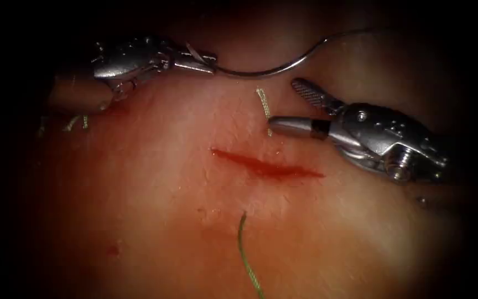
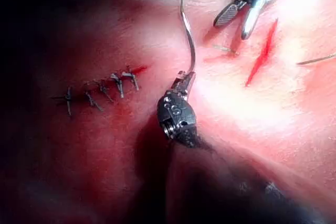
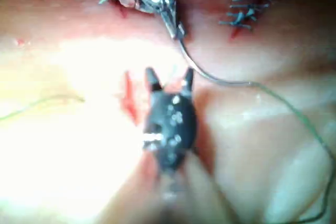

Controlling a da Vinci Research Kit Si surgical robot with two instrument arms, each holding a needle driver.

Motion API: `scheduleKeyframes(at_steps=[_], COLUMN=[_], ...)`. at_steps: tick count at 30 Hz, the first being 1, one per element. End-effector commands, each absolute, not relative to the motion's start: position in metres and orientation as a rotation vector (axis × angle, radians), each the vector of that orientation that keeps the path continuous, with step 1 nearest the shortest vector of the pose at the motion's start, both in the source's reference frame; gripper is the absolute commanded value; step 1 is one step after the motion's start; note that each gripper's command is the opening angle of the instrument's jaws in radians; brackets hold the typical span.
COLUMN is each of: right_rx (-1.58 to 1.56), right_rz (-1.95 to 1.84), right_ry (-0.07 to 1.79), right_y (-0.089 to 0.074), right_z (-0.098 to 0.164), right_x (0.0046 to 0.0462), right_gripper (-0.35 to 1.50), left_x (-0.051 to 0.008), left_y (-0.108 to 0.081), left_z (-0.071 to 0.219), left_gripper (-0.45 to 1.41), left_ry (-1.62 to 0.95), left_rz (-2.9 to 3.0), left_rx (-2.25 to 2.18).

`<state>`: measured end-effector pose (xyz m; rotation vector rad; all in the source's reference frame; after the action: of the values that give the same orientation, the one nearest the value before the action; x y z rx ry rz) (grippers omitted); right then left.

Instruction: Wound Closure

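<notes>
Needle (image 1: 272,71) is held near its tip end by the closed left tool (image 1: 208,63), clear of the tissue (image 1: 156,182), above the cut (image 1: 266,166). Right tool (image 1: 291,105), jaws apart and empty, lies just below the needle's curve.

I can't see the needle (image 1: 272,71) tip inside the left tool (image 1: 208,63); thread (image 1: 248,260) runs off frame edge.

No readable text, labels, numbers or signs on anything.
</notes>
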<state>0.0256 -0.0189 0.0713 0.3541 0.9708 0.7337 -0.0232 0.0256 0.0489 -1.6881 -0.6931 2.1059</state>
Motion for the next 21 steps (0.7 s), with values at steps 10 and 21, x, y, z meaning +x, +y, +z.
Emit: scheduleKeyframes(at_steps=[10,21], right_rx=[0.459,0.439], right_rz=[0.691,0.747], right_ry=[0.831,0.839], right_y=[-0.0198,-0.0179], right_z=[0.0739,0.0727], right_x=[0.0284,0.0278], right_gripper=[0.21,-0.35], left_x=[-0.0237,-0.0234], left_y=[0.0257,0.0256], left_z=[0.0496,0.0495], left_gripper=[-0.45,-0.45], left_ry=[-0.689,-0.69], left_rz=[2.106,2.106], left_rx=[-1.689,-1.689])
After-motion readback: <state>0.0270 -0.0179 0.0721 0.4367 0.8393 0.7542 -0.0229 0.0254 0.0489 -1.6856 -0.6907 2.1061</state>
